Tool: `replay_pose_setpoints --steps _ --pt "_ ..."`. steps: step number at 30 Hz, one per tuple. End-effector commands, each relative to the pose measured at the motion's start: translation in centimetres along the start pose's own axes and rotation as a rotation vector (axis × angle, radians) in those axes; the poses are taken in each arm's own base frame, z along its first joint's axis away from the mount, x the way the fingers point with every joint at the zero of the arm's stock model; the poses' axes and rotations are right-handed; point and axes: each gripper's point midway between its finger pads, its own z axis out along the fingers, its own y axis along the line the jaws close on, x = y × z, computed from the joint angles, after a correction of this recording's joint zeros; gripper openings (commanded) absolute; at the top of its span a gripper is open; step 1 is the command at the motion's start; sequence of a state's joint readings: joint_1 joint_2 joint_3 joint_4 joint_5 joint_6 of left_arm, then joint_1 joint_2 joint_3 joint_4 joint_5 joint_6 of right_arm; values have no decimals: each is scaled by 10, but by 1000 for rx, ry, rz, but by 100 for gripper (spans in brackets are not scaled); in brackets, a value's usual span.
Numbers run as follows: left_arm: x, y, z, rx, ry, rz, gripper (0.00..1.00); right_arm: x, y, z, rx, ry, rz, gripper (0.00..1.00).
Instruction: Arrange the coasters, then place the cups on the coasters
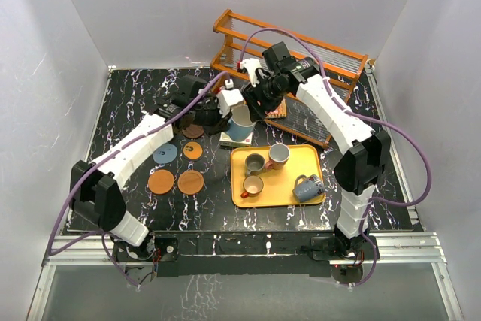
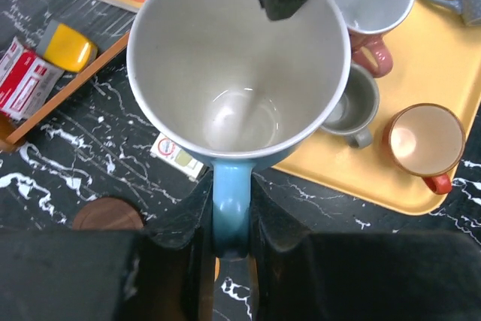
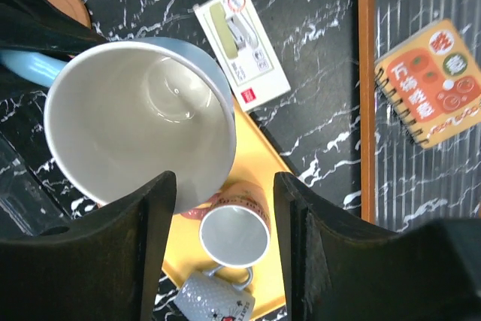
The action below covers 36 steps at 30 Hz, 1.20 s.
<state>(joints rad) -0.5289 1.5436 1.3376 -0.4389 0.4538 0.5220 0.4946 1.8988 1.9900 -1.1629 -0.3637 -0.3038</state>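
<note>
Marble table (image 1: 135, 95); small box (image 3: 242, 43), yellow tray (image 1: 284, 187) beside blue cup (image 1: 240, 124).

Five mugs (image 1: 254, 162): one light blue mug (image 1: 240, 127), four others. One yellow tray (image 1: 279, 186). Five coasters (image 1: 193, 150) visible: three orange, one blue-grey coaster (image 1: 164, 154), one dark brown coaster (image 1: 194, 131). Two arms (image 1: 143, 148).

Walls (image 1: 150, 5): plain white panels are seen at left, far and right sides | Table (image 1: 128, 95): black top, veined in white, is enclosed by them | Far right corner: an orange wooden rack (image 1: 301, 43) is stood | Near edge: a metal rail (image 1: 413, 240) is fixed | Light: even, only soft shadows are cast
</note>
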Motion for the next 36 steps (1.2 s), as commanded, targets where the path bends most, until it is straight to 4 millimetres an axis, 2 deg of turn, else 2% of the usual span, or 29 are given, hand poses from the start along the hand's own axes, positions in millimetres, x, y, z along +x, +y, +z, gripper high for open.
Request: replay_pose_setpoints --steps 1,14,19,28,36 --pt "-20 31 -42 -138 -114 9 0 -21 0 -32 59 -116 -45 52" --pt "50 111 -67 -454 -96 -134 0 -17 -1 -45 88 -136 -43 54" --pt "68 130 -72 -533 -134 -185 0 -12 -3 -40 91 -123 -37 53" --pt "82 140 -59 -544 -166 -249 0 -9 -2 -39 86 -114 -32 54" --pt "92 139 -46 -533 -170 -292 0 -5 -3 -36 85 -102 -31 54"
